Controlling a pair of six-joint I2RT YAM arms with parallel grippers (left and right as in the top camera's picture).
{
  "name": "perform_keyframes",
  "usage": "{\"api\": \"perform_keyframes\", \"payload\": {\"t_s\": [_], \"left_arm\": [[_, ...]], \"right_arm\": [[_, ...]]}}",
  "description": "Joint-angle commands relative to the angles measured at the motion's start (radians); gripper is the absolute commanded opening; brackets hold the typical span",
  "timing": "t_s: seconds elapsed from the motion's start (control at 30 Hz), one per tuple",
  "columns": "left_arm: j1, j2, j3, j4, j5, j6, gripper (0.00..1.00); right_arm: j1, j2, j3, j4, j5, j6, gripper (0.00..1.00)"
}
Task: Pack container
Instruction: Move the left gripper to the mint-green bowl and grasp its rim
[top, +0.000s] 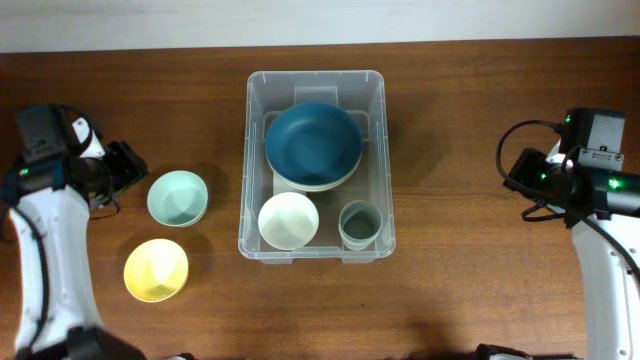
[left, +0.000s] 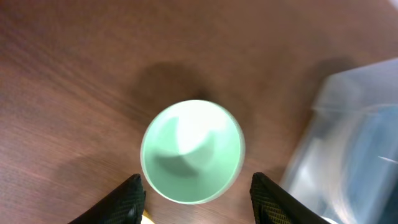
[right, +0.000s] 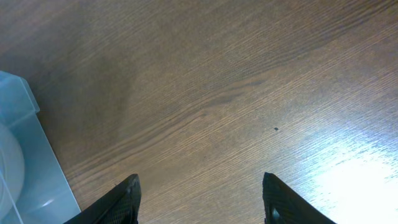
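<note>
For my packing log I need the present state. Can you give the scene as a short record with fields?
container: clear bin, middle of the table
inside it: dark blue bowl stacked on a pale bowl; white bowl; grey-green cup
not yet packed: mint bowl and yellow bowl, on the left arm's side
left claw: open, facing the mint bowl, holding nothing
right claw: open, over bare wood, holding nothing
</note>
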Motion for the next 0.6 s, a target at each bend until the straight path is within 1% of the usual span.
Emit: {"api": "perform_keyframes", "payload": {"t_s": [0.0,0.23,0.47,0.5,0.57], "left_arm": [[0.006,0.112,-0.013,0.015,-0.058,0.023,0.57],[0.006,0.298,-0.013,0.038,-0.058,0.023,0.57],[0.006,0.411,-0.013,0.086,-0.055,0.023,0.56],[0.006,0.419,-0.013,0.087,-0.055,0.023,0.53],[0.006,0.433,-0.013,0.086,-0.055,0.023,0.34]], "right_arm": [[-0.005,0.001,-0.004,0.001,-0.002,0.000,0.58],[-0.005,0.001,-0.004,0.003,-0.002,0.000,0.58],[-0.005,0.001,-0.004,0.004,-0.002,0.000,0.58],[-0.005,0.001,-0.004,0.004,-0.002,0.000,0.58],[-0.005,0.001,-0.004,0.004,-0.002,0.000,0.58]]}}
